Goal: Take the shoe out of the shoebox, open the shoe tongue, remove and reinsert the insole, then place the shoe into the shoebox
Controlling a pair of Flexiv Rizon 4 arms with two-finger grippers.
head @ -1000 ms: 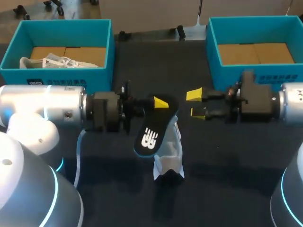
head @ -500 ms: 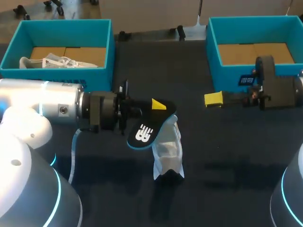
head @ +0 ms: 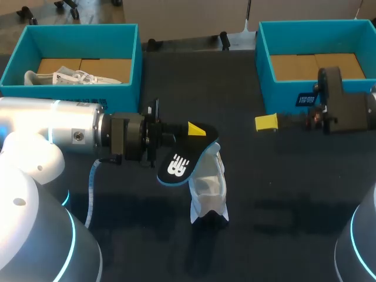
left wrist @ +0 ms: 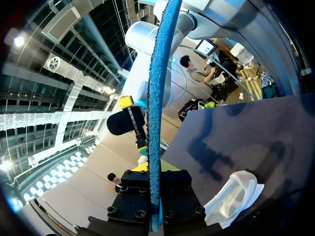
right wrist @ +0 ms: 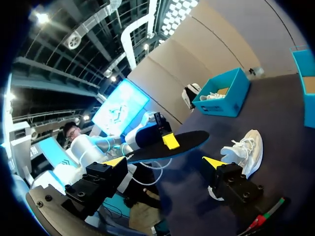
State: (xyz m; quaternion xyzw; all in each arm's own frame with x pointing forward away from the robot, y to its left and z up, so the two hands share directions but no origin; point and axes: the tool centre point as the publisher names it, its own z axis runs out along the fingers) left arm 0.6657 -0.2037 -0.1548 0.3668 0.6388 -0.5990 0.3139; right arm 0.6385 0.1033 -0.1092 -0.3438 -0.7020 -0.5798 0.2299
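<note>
Midway through the job, the head view shows the left tool clamped on the black insole, holding it clear of the bench, probably so it can be slid back in. The shoe lies on the bench at the insole's 5 o'clock, with the insole's right edge reaching over it. The right tool hangs at the insole's 3 o'clock, well apart, in front of the right shoebox. At the bench's 10 o'clock, the left shoebox holds a spare shoe.

From the left wrist, the insole appears edge-on, pinched from both sides in the left tool. The shoe lies on the bench beside and below it, and the right tool faces it from beyond.

From the right wrist, the right tool stands wide open around nothing, seemingly poised to help. Ahead of it, the left tool presents the insole flat. The shoe lies beneath, and the left shoebox sits farther off.
</note>
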